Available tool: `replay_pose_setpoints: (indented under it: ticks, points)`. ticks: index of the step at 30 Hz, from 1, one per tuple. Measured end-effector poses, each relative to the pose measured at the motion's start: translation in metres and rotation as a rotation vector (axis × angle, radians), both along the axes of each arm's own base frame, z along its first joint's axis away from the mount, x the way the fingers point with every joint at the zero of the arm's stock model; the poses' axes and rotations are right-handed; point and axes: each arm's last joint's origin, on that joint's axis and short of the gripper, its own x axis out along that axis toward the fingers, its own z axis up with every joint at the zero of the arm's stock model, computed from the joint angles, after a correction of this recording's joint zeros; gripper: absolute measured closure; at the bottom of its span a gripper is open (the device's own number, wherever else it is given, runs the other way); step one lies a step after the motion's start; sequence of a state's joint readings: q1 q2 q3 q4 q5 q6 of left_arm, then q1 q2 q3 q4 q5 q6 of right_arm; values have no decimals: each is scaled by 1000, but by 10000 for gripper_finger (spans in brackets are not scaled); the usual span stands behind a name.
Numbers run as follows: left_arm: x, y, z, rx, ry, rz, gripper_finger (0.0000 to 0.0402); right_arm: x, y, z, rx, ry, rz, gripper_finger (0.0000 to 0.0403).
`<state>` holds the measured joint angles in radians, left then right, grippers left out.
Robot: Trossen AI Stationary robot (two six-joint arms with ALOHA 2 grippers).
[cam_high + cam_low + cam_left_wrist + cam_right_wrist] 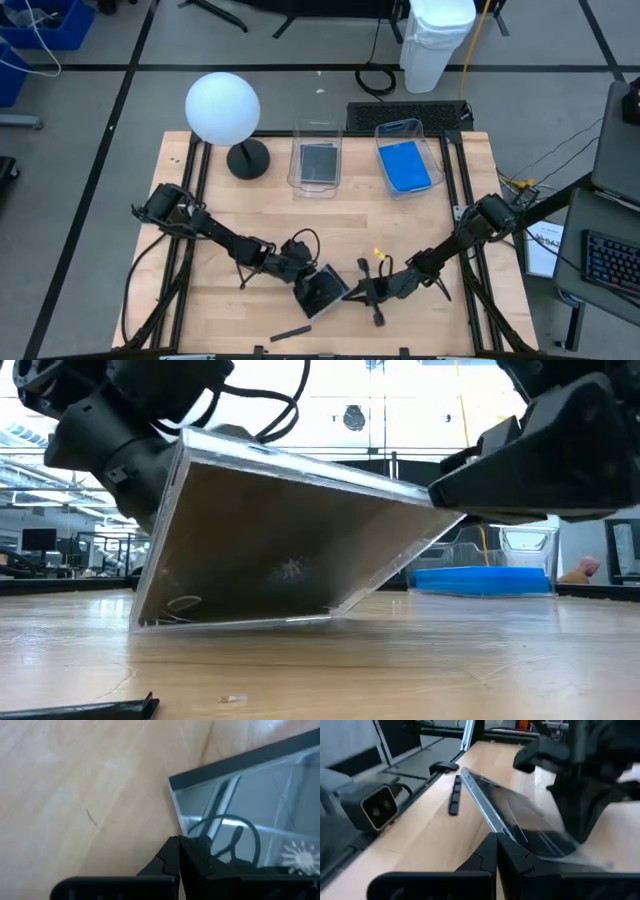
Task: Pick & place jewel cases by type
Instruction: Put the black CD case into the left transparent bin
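Dark case tilted between two closed end effectors

Operator, you see a dark jewel case point(270, 545) tipped up at the front of the worktop point(400, 230), one edge resting on the wood, the other raised. Your left end effector point(300, 275), fingers shut, is at its low side; your right end effector point(352, 292), also shut, meets its opposite edge. Whether either truly pinches the case, you cannot tell. Farther back, another dark case point(318, 162) lies in one clear tub point(297, 170) and a blue case point(405, 165) in the neighbouring tub point(438, 160). A small dark stick point(290, 333) lies near the front edge.
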<state>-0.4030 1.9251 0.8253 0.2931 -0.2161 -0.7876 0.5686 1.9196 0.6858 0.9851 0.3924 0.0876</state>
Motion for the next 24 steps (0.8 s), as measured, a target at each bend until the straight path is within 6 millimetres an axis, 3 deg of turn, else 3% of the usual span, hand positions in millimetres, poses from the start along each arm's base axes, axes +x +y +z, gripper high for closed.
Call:
replay_pose_setpoints:
  ticks: [4, 8, 15, 24]
  points:
    - [2, 3, 0, -4, -3, 7, 394, 8, -2, 7, -66, -22, -10, 403]
    - [3, 2, 0, -24, -5, -6, 394, 17, -19, 0, -127, 44, -94, 403]
    - [3, 2, 1, -15, -14, -25, 394, 30, -37, 2, -95, 68, -87, 403]
    - [3, 2, 1, -11, -13, -30, 394, 34, -35, 14, -59, -42, -15, 395]
